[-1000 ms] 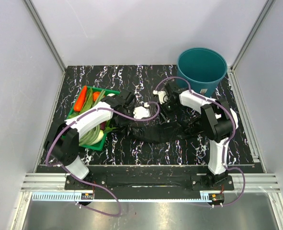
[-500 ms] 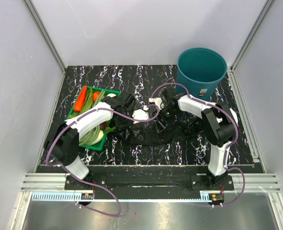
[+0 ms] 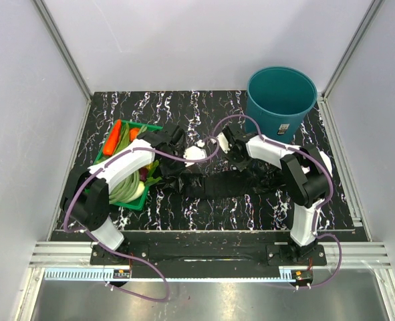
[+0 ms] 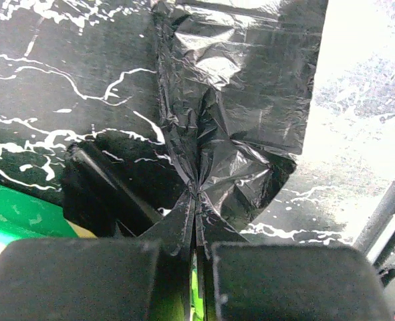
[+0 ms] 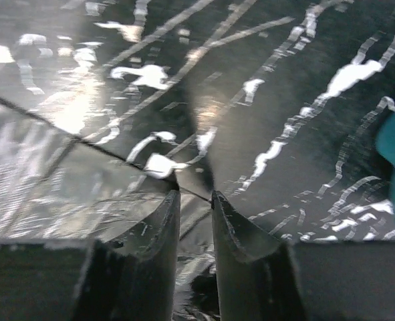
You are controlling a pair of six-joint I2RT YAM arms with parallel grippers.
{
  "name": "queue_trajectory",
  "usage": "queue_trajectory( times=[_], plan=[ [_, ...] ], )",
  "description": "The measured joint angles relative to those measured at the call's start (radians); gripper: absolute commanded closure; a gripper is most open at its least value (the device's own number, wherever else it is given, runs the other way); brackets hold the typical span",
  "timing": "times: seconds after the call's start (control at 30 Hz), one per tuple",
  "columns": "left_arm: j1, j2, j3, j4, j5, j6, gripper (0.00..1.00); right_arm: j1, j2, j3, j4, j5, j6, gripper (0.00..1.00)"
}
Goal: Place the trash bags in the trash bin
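Near edge of counter (image 3: 204, 215): left arm (image 3: 120, 170) and right arm (image 3: 305, 175) rise from their bases and lean in toward the middle.

Left fingers (image 4: 195, 227) are pressed fully together on a gathered pinch of the trash bag (image 4: 240, 114). The crinkled black film fans out from the tips and lies flat on the marbled counter beyond them. A green tray (image 4: 17, 214) corner sits just beside these fingers, on the left of the left wrist view.

Right fingers (image 5: 194, 198) are closed down to a thin slit. A glossy edge of the bag runs beneath that slit and is not gripped. The rest of that sheet spreads to the left of the right wrist view, flat on the counter.

From the top view the bag is a long black strip across the counter's middle, stretched between the two wrists. Its left end is by the tray and its right end is near the right forearm. It is hard to separate from the dark counter, and I cannot tell whether a second bag is mixed in.

The tray is left of the bag and holds a carrot (image 3: 113, 138) and green vegetables. The left arm crosses over its middle.

Far right corner: the trash bin (image 3: 271, 114) stands upright, teal, beyond the right fingers and apart from the bag. The bag is on the counter, outside the bin.
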Motion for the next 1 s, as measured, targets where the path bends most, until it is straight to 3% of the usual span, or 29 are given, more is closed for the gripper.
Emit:
queue_trajectory(
  times=[0.23,0.33,0.4,0.43,0.47,0.57,0.8,1.0],
  plan=[
    [0.025,0.027,0.024,0.076,0.008,-0.020,0.83,-0.044,0.016,-0.002,0.021,0.162,-0.030,0.73],
    [0.029,0.063,0.043,0.101,0.013,-0.027,0.71,-0.063,0.016,-0.004,0.026,0.172,-0.039,0.59],
    [0.032,0.076,0.047,0.119,0.013,-0.037,0.62,-0.066,0.005,-0.010,0.026,0.162,-0.045,0.44],
    [0.032,0.078,0.047,0.125,0.013,-0.039,0.37,-0.071,-0.006,-0.013,0.018,0.139,-0.049,0.37],
    [0.035,0.079,0.047,0.133,0.013,-0.047,0.23,-0.076,-0.017,-0.013,0.005,0.105,-0.045,0.32],
    [0.048,0.079,0.047,0.164,0.017,-0.066,0.04,-0.093,-0.048,-0.010,-0.037,-0.043,-0.040,0.29],
    [0.117,0.048,0.039,0.199,0.074,-0.100,0.01,-0.108,-0.074,0.062,-0.127,-0.366,-0.037,0.23],
    [0.124,0.008,0.040,0.136,0.151,-0.080,0.01,-0.108,-0.072,0.140,-0.192,-0.600,-0.053,0.19]
  ],
)
